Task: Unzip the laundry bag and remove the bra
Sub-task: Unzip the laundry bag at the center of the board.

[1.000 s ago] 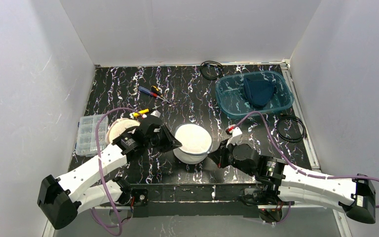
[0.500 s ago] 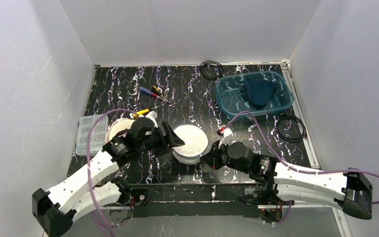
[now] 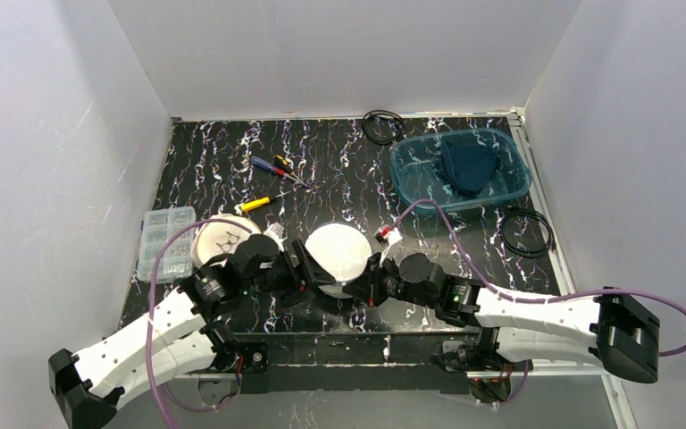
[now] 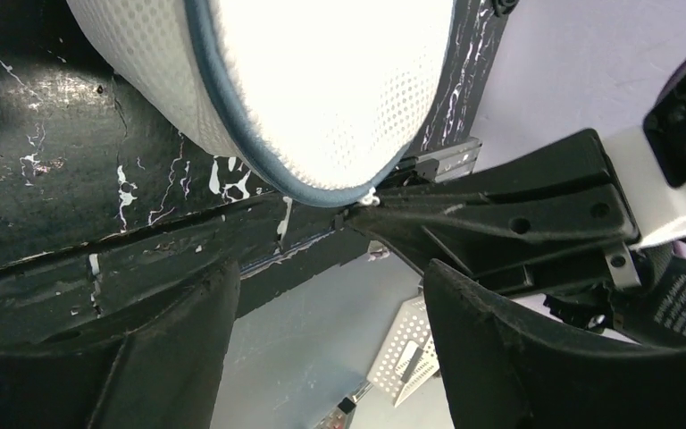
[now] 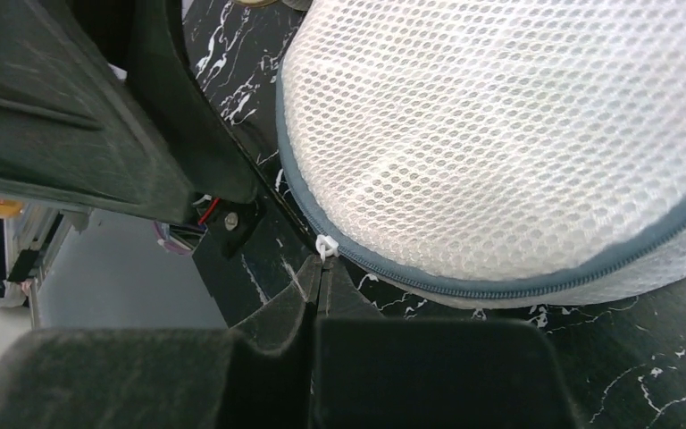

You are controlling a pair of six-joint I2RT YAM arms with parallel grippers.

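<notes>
Here, zipped laundry bag (image 3: 342,253), cloth (image 3: 466,165) in bin (image 3: 414,181)

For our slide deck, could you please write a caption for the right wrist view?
Right gripper shut on the white zipper pull of the mesh laundry bag.

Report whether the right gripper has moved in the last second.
Yes. The right gripper has shifted left, further from the blue bin, up against the laundry bag.

no legible text, no labels, no numbers anywhere
</notes>
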